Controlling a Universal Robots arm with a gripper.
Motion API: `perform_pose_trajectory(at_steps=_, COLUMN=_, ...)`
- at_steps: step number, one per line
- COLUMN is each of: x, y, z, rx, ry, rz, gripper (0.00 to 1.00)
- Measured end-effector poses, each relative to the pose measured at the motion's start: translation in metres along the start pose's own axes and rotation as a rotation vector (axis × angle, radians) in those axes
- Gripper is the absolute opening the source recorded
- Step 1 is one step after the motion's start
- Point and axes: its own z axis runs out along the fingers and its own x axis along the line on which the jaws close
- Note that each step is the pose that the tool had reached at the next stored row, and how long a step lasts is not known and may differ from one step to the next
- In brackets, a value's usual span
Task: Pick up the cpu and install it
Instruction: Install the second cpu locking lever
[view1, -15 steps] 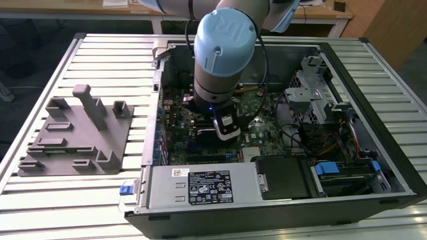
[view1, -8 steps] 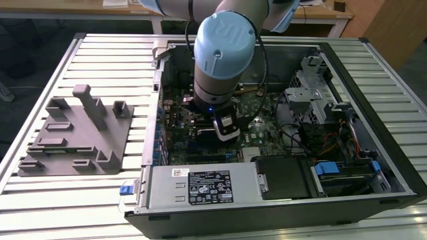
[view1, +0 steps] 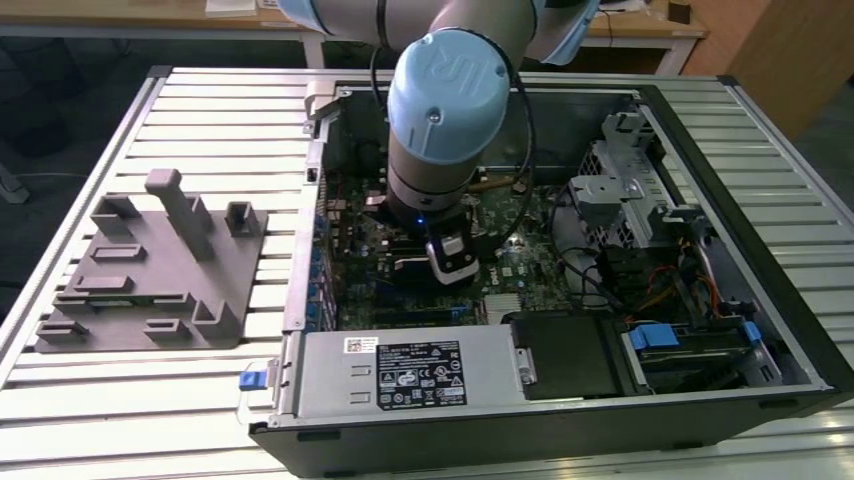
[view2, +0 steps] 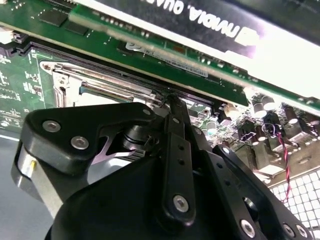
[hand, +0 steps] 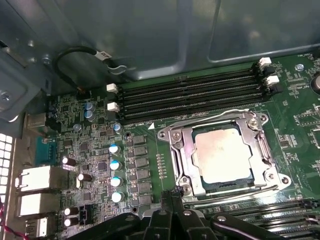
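Already cpu (hand: 222, 153) in socket (hand: 176, 150)

A pale silvery-white square cpu (hand: 222, 154) sits in a dull silver metal-framed socket (hand: 181, 150) on the green, finely patterned motherboard (hand: 150, 165), right of centre in the first wrist view. In the exterior view, a light-blue-capped robot arm (view1: 447, 110) stands upper centre; a grey plastic tray (view1: 154, 270) lies at the exterior view's left on a pale ribbed metal table (view1: 200, 120).
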Motion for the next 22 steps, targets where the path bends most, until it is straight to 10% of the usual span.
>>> perform_pose_trajectory(at_steps=22, x=0.0034, y=0.0084, z=-0.0027, rx=0.0115, ry=-0.0032, rz=0.0, gripper=0.11)
